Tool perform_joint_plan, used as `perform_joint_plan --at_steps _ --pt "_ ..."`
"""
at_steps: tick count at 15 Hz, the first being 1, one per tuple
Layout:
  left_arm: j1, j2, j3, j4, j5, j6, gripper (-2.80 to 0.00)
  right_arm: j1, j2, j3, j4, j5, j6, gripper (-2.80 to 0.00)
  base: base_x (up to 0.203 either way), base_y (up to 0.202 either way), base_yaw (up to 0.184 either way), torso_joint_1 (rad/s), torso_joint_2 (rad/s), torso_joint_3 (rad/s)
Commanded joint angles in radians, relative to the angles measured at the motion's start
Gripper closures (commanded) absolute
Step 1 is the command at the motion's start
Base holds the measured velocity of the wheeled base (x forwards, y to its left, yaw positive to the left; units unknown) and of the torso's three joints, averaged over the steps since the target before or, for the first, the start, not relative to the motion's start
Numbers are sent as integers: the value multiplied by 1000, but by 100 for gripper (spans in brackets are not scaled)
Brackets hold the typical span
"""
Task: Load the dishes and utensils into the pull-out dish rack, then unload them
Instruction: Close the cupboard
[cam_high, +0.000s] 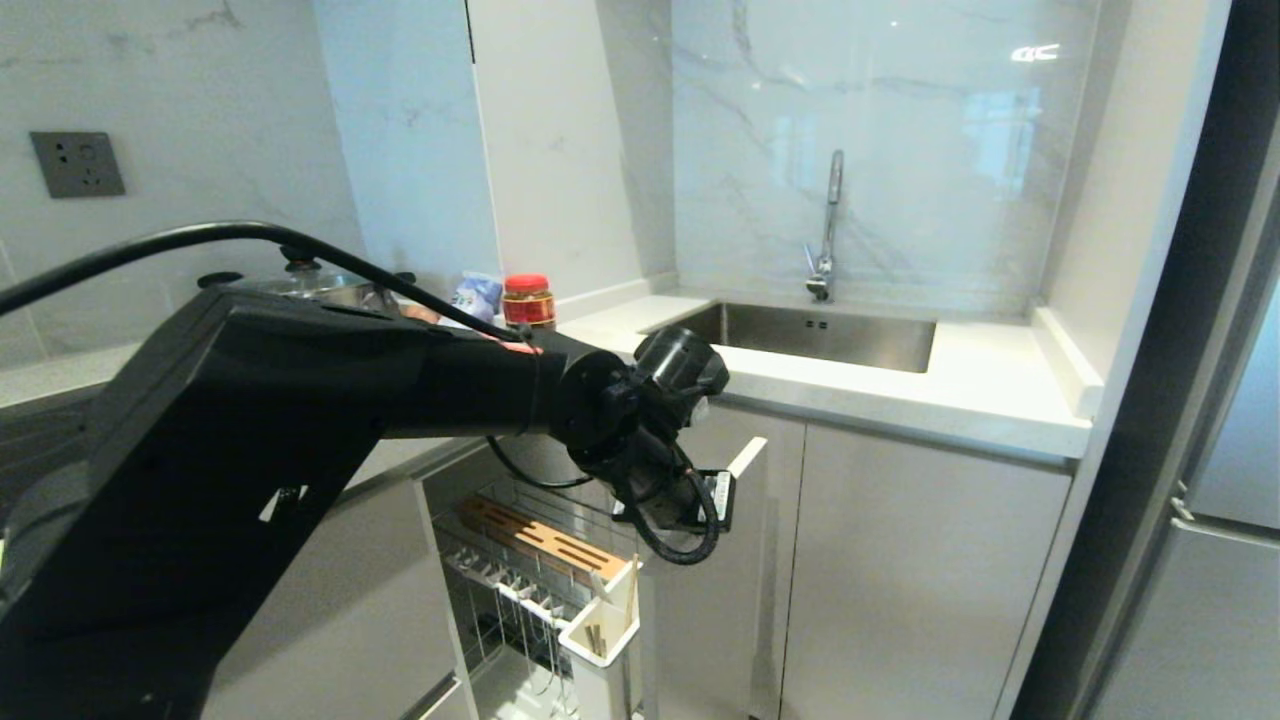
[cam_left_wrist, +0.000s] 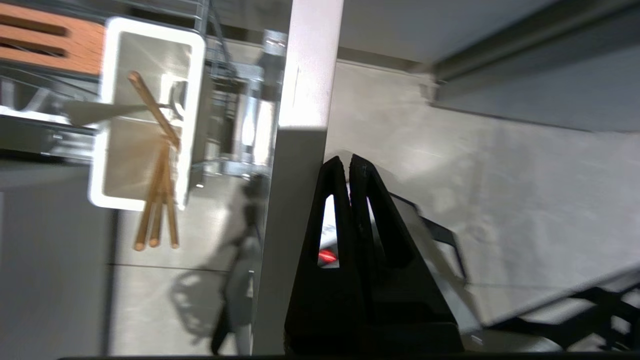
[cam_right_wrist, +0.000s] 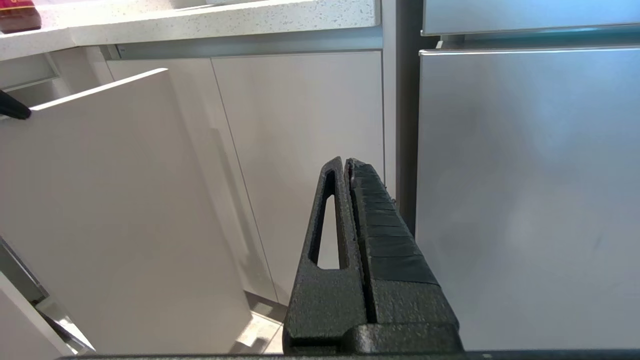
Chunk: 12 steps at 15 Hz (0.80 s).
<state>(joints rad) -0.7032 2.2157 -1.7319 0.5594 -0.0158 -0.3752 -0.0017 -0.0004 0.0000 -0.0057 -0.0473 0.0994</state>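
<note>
Pull-out dish rack (cam_high: 520, 560) drawn out below the counter, giving reach from above. Chopsticks (cam_left_wrist: 159, 165) standing in white utensil cup (cam_left_wrist: 107, 150) at rack's front corner. Left gripper (cam_left_wrist: 347, 162) poised by cabinet front (cam_left_wrist: 300, 100), jaws together, empty; cup at ten o'clock of tips. Right gripper (cam_right_wrist: 346, 165) parked low, jaws together, empty.

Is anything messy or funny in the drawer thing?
Only a little. In the white utensil cup of the pull-out dish rack, the wooden chopsticks are not neat: one leans crosswise over the others. Nothing looks spilled or broken. The left gripper is shut beside the cabinet front.
</note>
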Motion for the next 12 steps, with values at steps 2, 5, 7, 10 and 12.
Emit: perform_joint_plan --at_steps 2,5,7,10,12 --pt "43 11 -1 4 53 57 0 0 -4 0 0 0 0 0 0 0 0 0 0 0" --pt "71 35 -2 4 106 94 0 0 -4 0 0 0 0 0 0 0 0 0 0 0" --pt "87 42 -4 3 187 121 0 0 -4 0 0 0 0 0 0 0 0 0 0 0" --pt "118 53 -9 2 283 141 0 0 -4 0 0 0 0 0 0 0 0 0 0 0" --pt "140 55 -9 -7 338 166 0 0 -4 0 0 0 0 0 0 0 0 0 0 0"
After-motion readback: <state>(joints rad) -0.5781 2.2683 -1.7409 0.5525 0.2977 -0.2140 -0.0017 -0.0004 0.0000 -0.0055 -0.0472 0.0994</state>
